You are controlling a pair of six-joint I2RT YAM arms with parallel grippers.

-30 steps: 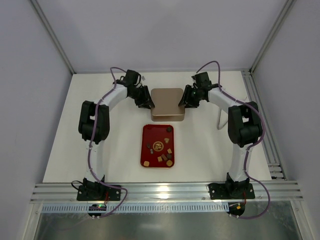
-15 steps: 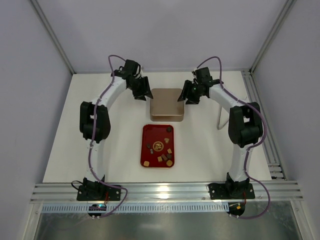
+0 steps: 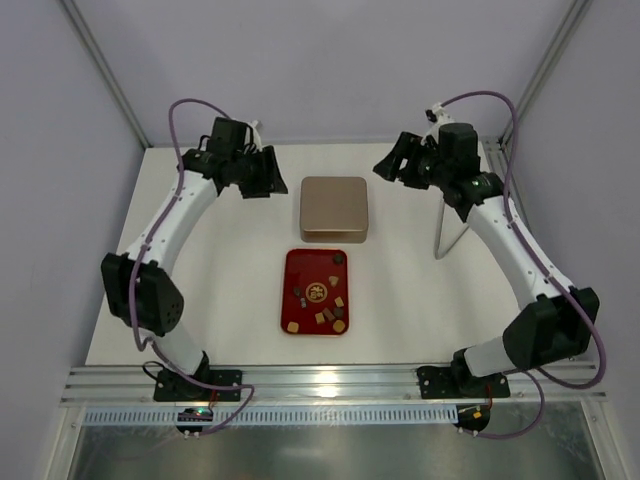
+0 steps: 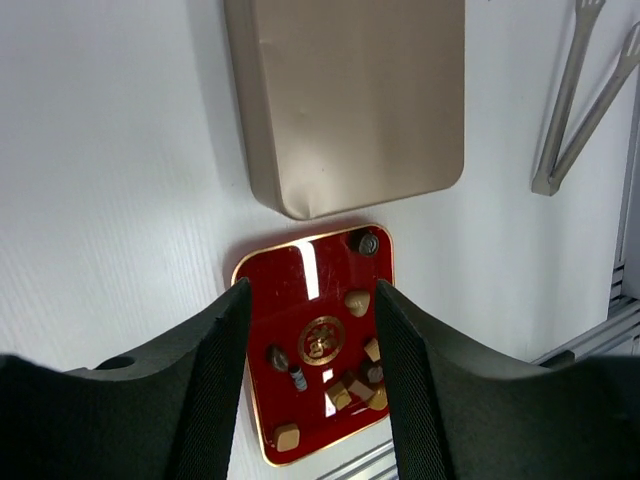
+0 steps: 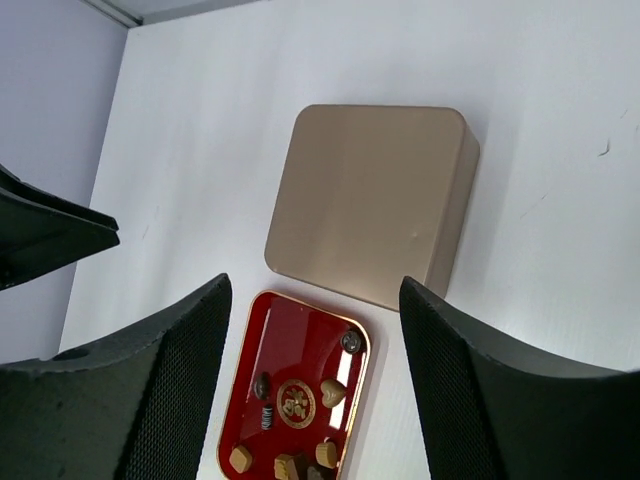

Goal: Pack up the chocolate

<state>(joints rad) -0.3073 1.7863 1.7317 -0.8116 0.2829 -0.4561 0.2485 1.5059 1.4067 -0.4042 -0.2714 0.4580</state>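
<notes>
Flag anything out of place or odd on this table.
Nothing spilled or damaged. The chocolate lies scattered on the red tray, bunched toward its near right corner; the gold tin sits square beyond it.

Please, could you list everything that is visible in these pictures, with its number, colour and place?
chocolate: about ten small pieces, dark brown and tan, scattered on the tray
tray: one, red with gold rim, middle of the table
box: one, gold-tan, just behind the tray
tongs: one pair, grey metal, lying right of the box
table: one, white, under everything
left claw: one, black, open and empty, raised left of the box
right claw: one, black, open and empty, raised right of the box
</notes>
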